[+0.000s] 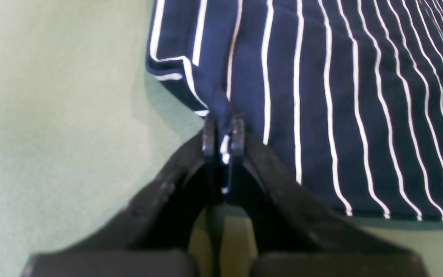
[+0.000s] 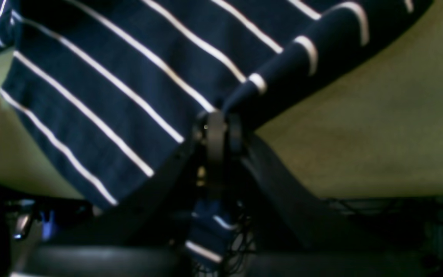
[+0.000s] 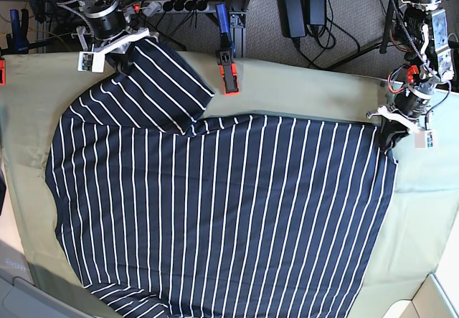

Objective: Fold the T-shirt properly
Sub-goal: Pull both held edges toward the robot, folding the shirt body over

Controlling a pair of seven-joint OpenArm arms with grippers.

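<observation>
Lying spread flat on the desk point(image 3: 423, 181), one T-shirt point(image 3: 222, 217) is held at two far corners, its long axis running across the base view. The left claw point(image 1: 223, 132) is closed on the hem corner at that view's right; the right claw point(image 2: 221, 132) is clamped on a sleeve at upper left. Fabric is seen stretching away from each claw toward the other. Two claws and one shirt are counted.

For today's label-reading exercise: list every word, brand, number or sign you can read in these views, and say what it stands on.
None can be read.
T-shirt: white stripes only, no print.
Small white tags by the left end effector and right end effector: too small and blurred to read.
</observation>
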